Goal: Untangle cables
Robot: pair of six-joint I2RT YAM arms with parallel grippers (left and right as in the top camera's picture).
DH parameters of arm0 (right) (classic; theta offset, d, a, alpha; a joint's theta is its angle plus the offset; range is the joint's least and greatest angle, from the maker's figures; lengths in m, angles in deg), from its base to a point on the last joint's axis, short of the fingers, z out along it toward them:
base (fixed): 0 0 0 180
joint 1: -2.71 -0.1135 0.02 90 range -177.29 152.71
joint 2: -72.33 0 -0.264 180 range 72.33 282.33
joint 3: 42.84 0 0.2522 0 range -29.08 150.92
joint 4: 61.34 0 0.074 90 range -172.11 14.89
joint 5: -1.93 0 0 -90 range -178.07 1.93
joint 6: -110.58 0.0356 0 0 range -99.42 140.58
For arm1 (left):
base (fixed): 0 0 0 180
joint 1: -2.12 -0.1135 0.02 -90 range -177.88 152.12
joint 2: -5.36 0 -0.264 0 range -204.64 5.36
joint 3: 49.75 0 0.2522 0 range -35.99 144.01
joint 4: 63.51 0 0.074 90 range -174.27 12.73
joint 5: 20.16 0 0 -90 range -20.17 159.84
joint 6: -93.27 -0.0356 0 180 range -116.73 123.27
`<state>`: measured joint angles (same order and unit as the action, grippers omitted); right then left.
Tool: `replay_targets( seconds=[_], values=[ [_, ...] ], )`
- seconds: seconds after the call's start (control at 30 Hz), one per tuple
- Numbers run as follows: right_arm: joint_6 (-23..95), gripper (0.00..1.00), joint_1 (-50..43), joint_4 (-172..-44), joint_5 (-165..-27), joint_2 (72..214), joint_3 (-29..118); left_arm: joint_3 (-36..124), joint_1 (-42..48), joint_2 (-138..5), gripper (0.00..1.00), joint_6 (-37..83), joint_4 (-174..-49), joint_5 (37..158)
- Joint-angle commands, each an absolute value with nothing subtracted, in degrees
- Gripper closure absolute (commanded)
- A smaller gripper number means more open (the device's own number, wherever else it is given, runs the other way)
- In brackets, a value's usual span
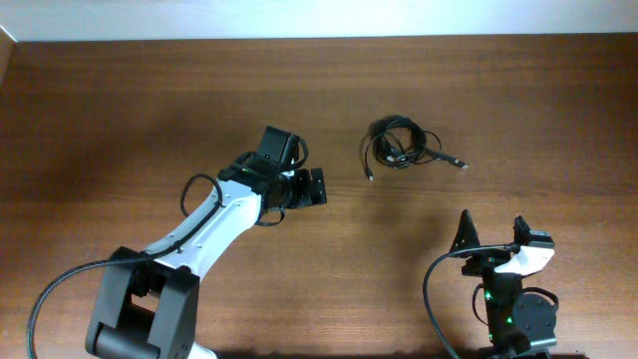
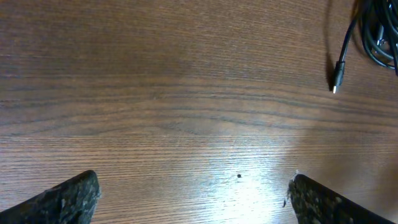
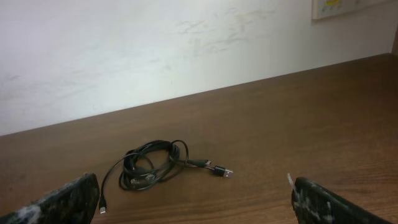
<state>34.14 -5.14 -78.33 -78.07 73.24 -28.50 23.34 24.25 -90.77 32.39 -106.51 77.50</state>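
Note:
The cables lie as a small knotted black bundle on the wooden table, right of centre toward the back, with one plug end trailing left and one trailing right. In the right wrist view the bundle lies ahead on the table, its USB plug pointing right. In the left wrist view only a plug end and part of the bundle show at the top right. My left gripper is open and empty, left of the bundle. My right gripper is open and empty, near the front right, well short of the bundle.
The wooden table ends at a white wall at the back. The left arm's body stretches from the front left toward the middle. The right arm's base stands at the front right edge.

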Motion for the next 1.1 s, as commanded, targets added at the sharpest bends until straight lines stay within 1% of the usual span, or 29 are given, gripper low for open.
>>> replay_targets(
  seconds=[0.0, 0.27, 1.07],
  values=[
    [34.5, 0.02, -4.7, -78.8, -77.2, 72.8, -28.7, 23.0, 24.3, -91.3, 0.01, 30.6, -109.8, 77.5],
    [34.5, 0.02, -4.7, -78.8, -77.2, 72.8, -28.7, 23.0, 24.3, -91.3, 0.01, 30.6, -116.0, 77.8],
    [34.5, 0.02, -4.7, -78.8, -77.2, 72.8, -28.8, 23.0, 24.3, -91.3, 0.01, 30.6, -114.5, 77.9]
  ],
)
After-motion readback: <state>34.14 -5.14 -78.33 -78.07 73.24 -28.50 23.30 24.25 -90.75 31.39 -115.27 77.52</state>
